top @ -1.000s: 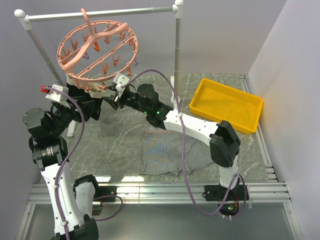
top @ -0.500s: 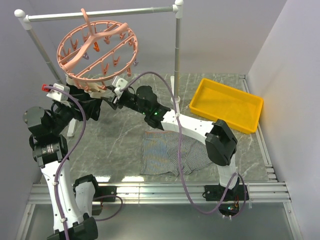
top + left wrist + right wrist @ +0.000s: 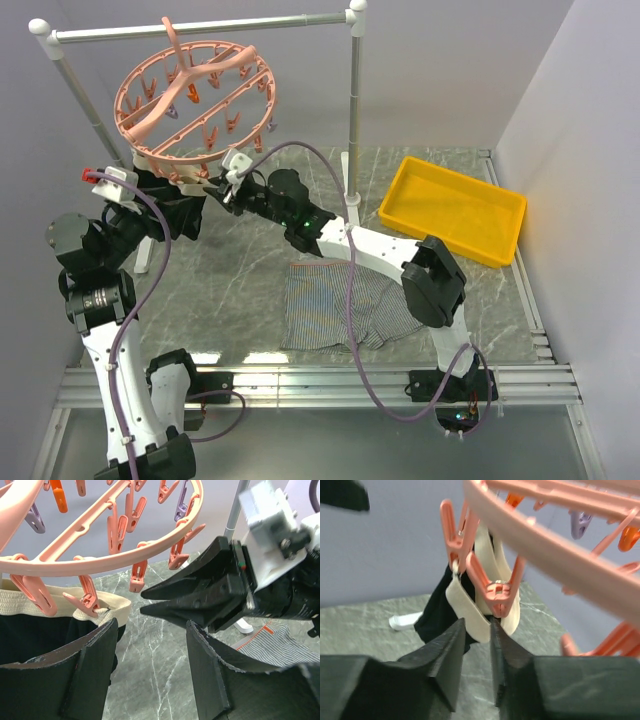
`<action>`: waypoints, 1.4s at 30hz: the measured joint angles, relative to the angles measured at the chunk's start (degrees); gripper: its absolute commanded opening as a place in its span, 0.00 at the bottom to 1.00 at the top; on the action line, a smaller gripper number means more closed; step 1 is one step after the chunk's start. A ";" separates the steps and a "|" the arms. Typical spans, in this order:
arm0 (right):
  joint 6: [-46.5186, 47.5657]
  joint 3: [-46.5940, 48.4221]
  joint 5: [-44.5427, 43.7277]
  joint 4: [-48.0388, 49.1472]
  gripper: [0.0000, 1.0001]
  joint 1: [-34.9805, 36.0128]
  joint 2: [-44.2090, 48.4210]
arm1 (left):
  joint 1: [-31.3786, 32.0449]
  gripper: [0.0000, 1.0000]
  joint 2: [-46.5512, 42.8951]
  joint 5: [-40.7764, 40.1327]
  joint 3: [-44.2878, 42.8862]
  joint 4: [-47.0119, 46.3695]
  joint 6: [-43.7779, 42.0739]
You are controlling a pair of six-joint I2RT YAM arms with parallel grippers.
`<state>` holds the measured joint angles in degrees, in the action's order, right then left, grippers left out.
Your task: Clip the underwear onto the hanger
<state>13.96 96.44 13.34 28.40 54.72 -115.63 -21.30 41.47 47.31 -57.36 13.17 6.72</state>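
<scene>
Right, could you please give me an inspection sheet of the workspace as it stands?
Surface: grey marbled table, bare around the arms.
Job's things: black underwear with a cream waistband, clipped to the hanger; hanger hooked on the rail.
Clutter: yellow tray, empty; striped cloth, flat on the table.
Grippers: left gripper open, empty; right gripper narrowly open below a clip, holding nothing.
Cables: purple cable loops across the striped cloth.
Surroundings: plain walls, nothing else seen.
</scene>
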 measured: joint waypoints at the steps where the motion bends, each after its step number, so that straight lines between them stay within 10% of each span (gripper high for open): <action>1: -0.46 0.39 0.22 -0.04 0.26 -0.11 0.00 | 0.00 0.63 0.00 0.00 0.00 0.00 0.00; 19: -4.52 0.70 7.13 -5.09 0.16 -2.10 1.09 | 2.78 0.65 3.96 -1.14 -0.50 -0.20 -0.28; 42: -3.58 -1.22 13.09 -7.80 0.45 -4.52 4.02 | 14.40 0.54 10.75 -17.20 -0.55 -6.08 -2.62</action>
<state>10.37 95.22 26.44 20.60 50.19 -111.61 -6.90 52.23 30.11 -57.91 7.09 4.10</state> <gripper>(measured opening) 0.437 0.553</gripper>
